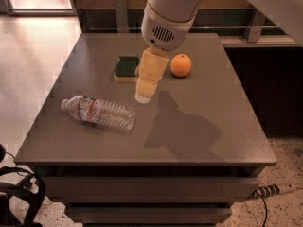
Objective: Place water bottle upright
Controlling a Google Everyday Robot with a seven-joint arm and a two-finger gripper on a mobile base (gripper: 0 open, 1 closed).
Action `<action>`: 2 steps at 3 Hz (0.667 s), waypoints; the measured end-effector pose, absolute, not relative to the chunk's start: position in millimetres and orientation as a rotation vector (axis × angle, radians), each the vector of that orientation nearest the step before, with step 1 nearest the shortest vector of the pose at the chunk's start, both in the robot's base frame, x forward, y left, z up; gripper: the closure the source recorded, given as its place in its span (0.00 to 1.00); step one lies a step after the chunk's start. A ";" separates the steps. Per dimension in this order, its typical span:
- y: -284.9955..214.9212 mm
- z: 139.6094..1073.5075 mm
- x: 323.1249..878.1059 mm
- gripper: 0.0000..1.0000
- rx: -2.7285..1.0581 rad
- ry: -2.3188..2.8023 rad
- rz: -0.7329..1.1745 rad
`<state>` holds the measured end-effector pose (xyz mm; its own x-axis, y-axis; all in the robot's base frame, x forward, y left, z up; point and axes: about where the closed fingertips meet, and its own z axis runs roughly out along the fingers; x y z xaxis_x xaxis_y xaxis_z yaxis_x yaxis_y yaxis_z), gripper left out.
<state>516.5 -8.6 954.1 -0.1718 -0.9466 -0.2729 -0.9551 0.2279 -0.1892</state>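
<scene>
The water bottle lies on its side on the left part of the brown table, white cap pointing left, label band near the neck. My gripper hangs from the arm above the table's middle, just right of and above the bottle's base end, not touching it. It holds nothing that I can see.
A green and yellow sponge lies behind the gripper on the table. An orange sits to the right of the sponge. The arm's shadow falls on the table at centre right. A cable lies on the floor at the lower right.
</scene>
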 end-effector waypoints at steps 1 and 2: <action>18.9 949.3 510.3 0.00 -1.823 2.157 0.016; 44.5 934.8 509.2 0.00 -1.883 2.145 0.026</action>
